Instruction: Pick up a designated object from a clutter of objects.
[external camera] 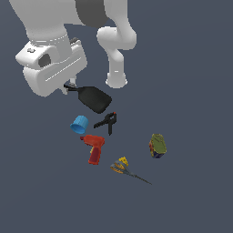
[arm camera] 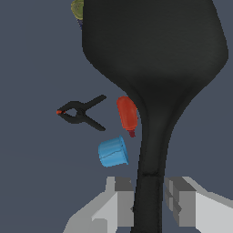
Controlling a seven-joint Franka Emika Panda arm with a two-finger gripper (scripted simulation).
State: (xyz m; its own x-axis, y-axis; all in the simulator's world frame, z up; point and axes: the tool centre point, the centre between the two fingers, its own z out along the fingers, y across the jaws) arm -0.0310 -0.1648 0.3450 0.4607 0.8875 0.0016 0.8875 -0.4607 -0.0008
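Observation:
The black spatula (external camera: pixel 95 99) has its broad blade pointing toward the clutter, and its thin handle runs back into my gripper (external camera: pixel 68 88). In the wrist view the spatula (arm camera: pixel 154 54) fills the middle. Its handle sits between my gripper's (arm camera: pixel 149 202) two grey fingers (arm camera: pixel 122 200), which are shut on it. The blade hangs over the other items and hides part of the floor. The rest of the clutter lies apart from the spatula.
A blue cup (external camera: pixel 80 124) (arm camera: pixel 112 152), a black clamp (external camera: pixel 107 121) (arm camera: pixel 81 112), a red power drill (external camera: pixel 94 148) (arm camera: pixel 127 113), yellow-handled scissors (external camera: pixel 124 167) and an olive-green can (external camera: pixel 157 145) (arm camera: pixel 78 8) lie on the dark floor. The arm's white base (external camera: pixel 117 79) stands behind the spatula.

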